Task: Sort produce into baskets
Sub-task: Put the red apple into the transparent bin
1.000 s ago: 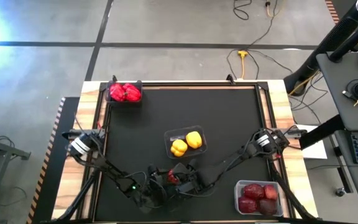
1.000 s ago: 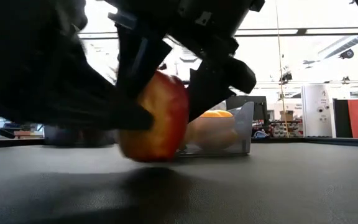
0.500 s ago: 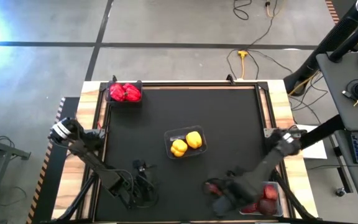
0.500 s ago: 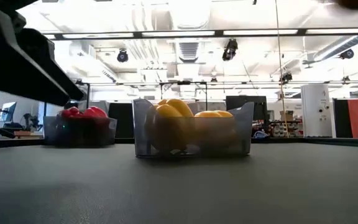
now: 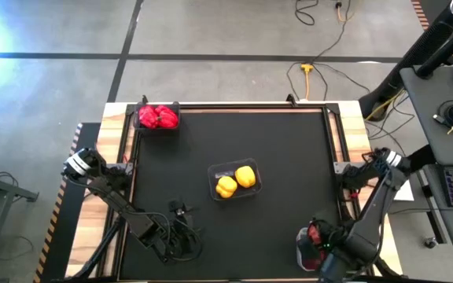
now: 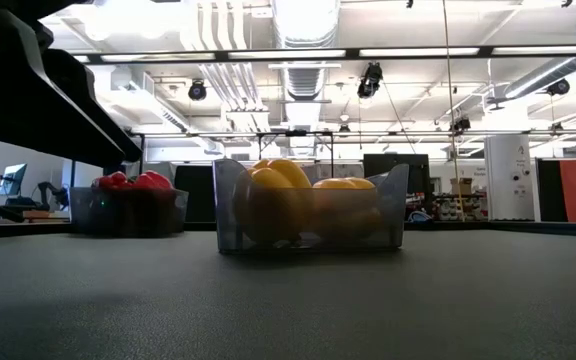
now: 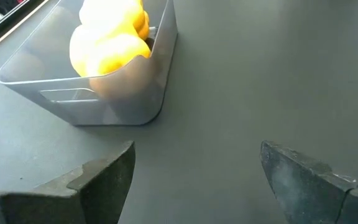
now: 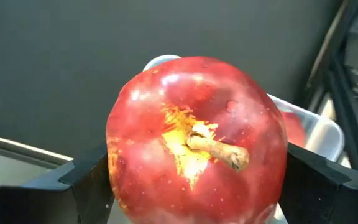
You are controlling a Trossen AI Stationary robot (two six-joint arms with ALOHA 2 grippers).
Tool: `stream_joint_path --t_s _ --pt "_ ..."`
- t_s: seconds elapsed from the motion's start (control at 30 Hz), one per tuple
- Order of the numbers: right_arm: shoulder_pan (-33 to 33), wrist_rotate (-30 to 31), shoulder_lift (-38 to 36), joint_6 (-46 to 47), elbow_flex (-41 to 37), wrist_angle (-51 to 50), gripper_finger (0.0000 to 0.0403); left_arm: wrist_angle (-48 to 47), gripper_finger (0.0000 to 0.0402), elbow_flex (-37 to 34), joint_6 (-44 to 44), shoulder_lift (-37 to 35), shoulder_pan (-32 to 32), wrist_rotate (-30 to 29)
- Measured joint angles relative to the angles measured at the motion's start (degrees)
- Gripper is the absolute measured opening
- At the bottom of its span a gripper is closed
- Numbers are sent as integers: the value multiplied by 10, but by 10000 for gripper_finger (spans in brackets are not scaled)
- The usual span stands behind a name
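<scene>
My right gripper (image 5: 321,240) is shut on a dark red apple (image 8: 194,146) and hangs over the clear basket (image 8: 319,127) at the table's near right corner, where several more apples lie. My left gripper (image 7: 194,168) stands open and empty near the table's near left, low over the mat and pointing at the clear basket (image 5: 234,180) in the middle. Two yellow peppers (image 5: 235,181) rest in that basket. Red peppers (image 5: 156,116) fill the dark basket (image 5: 157,126) at the far left corner. My right gripper pinches the apple by two opposite sides (image 8: 118,168) between its two fingers (image 8: 89,180). The fingers come from above and point down. The apple's stem end (image 8: 216,149) faces up toward the wrist. It hangs clear above the near right basket.
The black mat (image 5: 289,157) lies bare between the three baskets. A raised frame (image 5: 333,141) runs along the mat's edges, with wooden table margins outside it. My right arm (image 5: 372,196) reaches along the right edge.
My right gripper has lifted the apple off the mat at the near middle and carried it toward the table's right edge, to above the near right basket, turning as it went. My left gripper has drawn back from the apple toward the near left and risen a little.
</scene>
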Motion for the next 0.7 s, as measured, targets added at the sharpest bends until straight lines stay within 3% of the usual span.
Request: stream_joint_path --t_s 0.13,0.33,0.5,0.7 --pt "-7 0 -34 1 -75 82 336 -6 326 0 0 0 0 0" --pt "-19 -27 -51 -3 -155 171 386 -14 326 0 0 0 0 0" --pt "-24 -28 -54 -3 -166 200 395 -29 326 0 0 0 -1 1" --pt "-32 -26 -69 -15 -119 149 398 -52 326 0 -6 -12 -1 11"
